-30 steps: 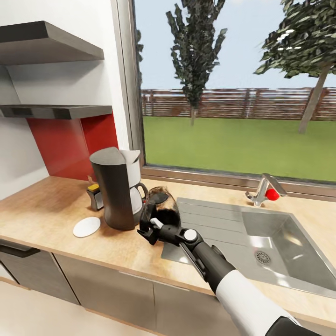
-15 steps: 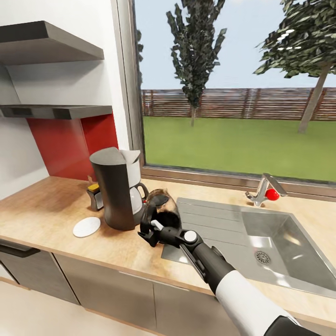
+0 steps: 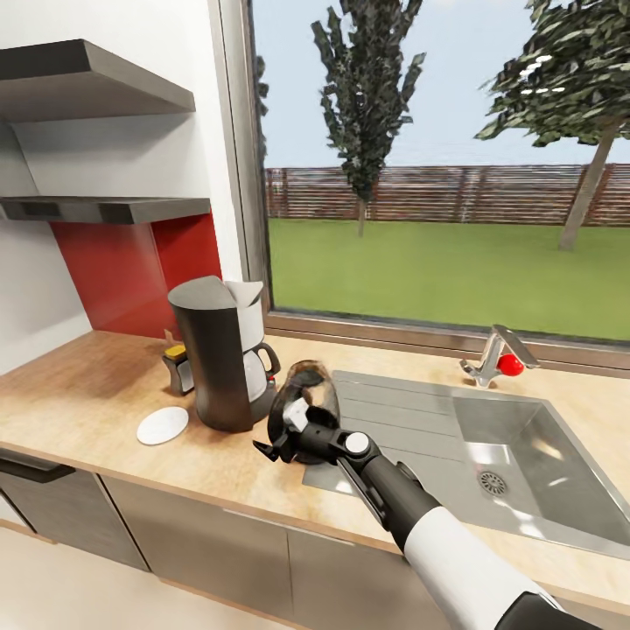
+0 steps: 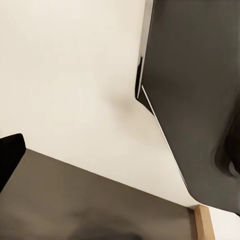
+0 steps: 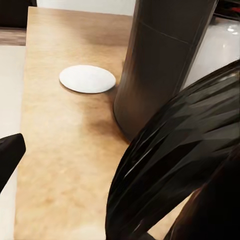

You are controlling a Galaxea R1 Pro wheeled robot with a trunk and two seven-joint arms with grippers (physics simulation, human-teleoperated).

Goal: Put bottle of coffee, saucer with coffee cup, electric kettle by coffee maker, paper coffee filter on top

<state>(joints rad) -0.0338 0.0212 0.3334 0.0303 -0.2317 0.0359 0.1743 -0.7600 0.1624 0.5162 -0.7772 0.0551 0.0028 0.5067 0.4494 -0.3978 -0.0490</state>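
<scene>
Kettle step: right gripper (image 3: 282,435) at the electric kettle (image 3: 306,398), fingers look spread, not clamped; kettle stands on the kitchen countertop (image 3: 105,394) just beside the coffee maker (image 3: 219,350). Left gripper state: cannot tell. Next: back off cleanly without tipping it

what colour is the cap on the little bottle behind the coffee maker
Yellow cap on the bottle of coffee, head view.

Electric kettle (image 3: 308,395) base hidden behind right hand (image 3: 289,437).
</scene>
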